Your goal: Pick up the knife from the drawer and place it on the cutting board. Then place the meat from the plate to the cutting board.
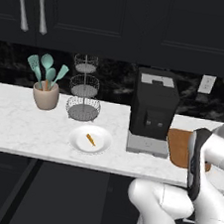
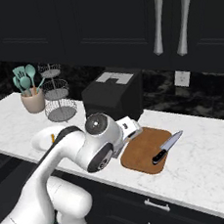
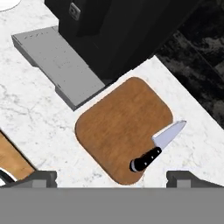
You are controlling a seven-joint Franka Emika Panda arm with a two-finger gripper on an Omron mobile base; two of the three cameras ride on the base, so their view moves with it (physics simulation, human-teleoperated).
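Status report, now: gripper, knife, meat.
Gripper open, empty, above the cutting board. Knife down: handle on board, blade tip over the counter. Meat on the plate, coffee machine between plate and board.

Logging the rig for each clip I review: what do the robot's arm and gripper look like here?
The arm is glossy white, built of rounded, bulbous segments, with a dark band along one link and a grey round cap at one joint. The gripper has two small dark grey, blocky fingertips. No cables or markings are visible.
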